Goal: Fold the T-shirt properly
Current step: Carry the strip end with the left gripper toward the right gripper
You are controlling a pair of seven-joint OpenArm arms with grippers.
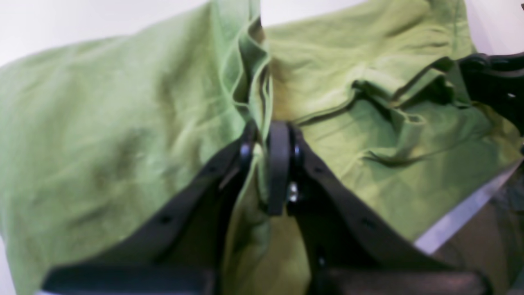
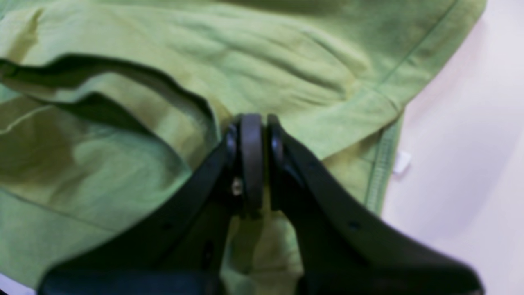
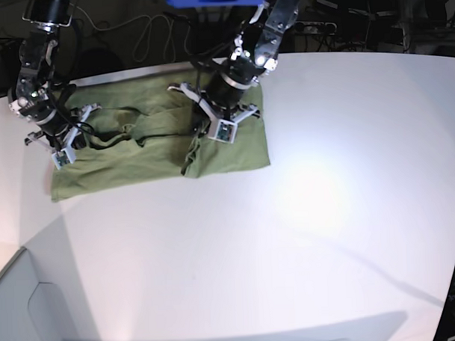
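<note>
T-shirt [image 3: 234, 151] fabric lies spread in a wide strip across the far left part of the white bench [image 3: 326, 212], rumpled and raised in ridges at two spots, so by my reading the folding is only partly under way: no neat rectangle yet, and edges remain uneven. The left gripper [image 1: 262, 141] is clamped on a bunched ridge of cloth near the shirt's middle; the right gripper [image 2: 258, 135] is pinched on a fold near a stitched hem at the other end. Only the base view shows the garment's whole outline and both arms; the wrist views alone show cloth caught between the closed jaws, and the right wrist view shows a small white tag [image 2: 402, 162] at the hem.
</note>
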